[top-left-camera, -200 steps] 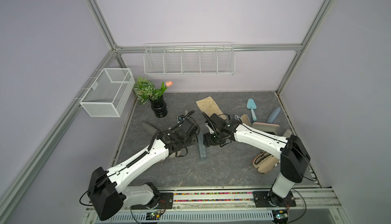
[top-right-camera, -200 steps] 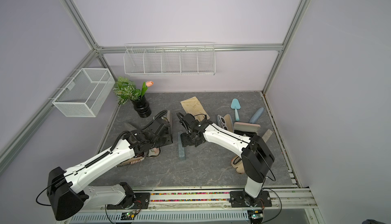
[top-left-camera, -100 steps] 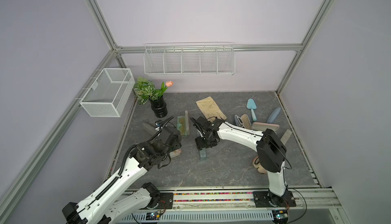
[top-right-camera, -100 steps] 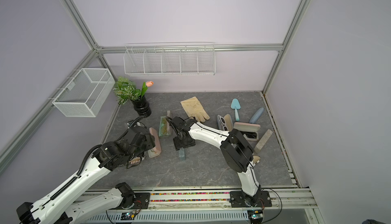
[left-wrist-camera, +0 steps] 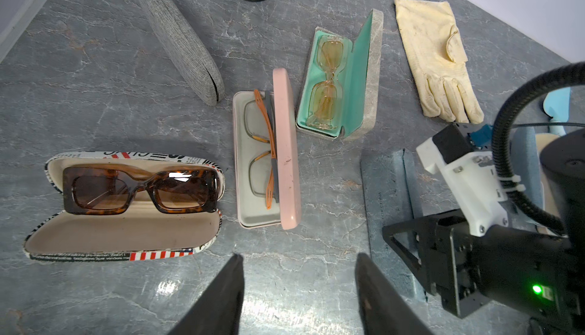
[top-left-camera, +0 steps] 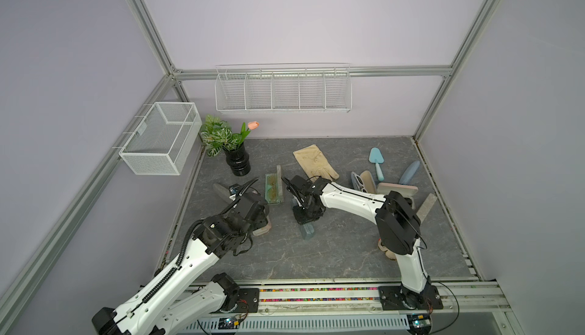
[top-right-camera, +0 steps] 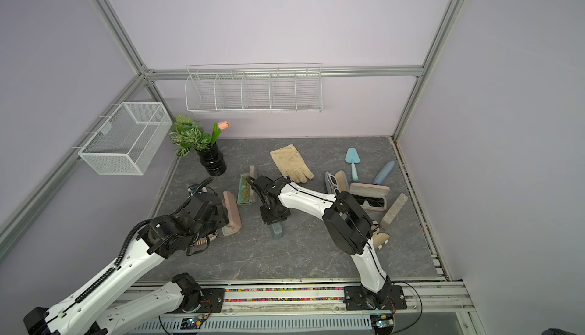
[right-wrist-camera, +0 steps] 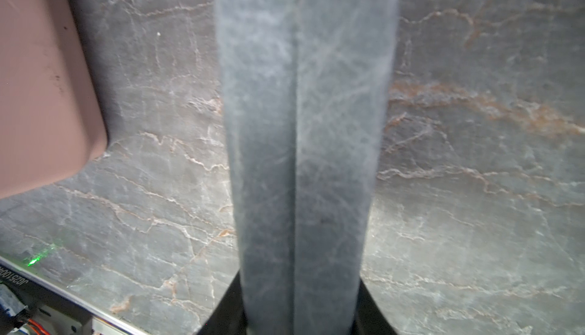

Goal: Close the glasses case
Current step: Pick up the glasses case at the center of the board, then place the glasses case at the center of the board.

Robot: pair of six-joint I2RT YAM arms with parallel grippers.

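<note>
- Blurred blue-grey felt case [right-wrist-camera: 300,127], long, centre-seamed, lay centrally on the marbled desk [top-left-camera: 316,254]; far end cut off.
- Right gripper [right-wrist-camera: 299,278] clasped its sides.
- Left gripper [left-wrist-camera: 297,255] gaped, holding nothing.

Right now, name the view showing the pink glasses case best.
Left wrist: the pink glasses case whole, sharp, lid raised. Both top views: small, beside the left arm. Right wrist: a blurred corner.

The left gripper [left-wrist-camera: 297,259] has drawn back toward the near left, uncovering the open grey glasses case with mint lining [top-left-camera: 274,187]. The right gripper [right-wrist-camera: 299,278] has shifted slightly left and nearer, over the slate-blue felt glasses case [right-wrist-camera: 300,127], and its jaws have narrowed onto the case's sides.
</note>
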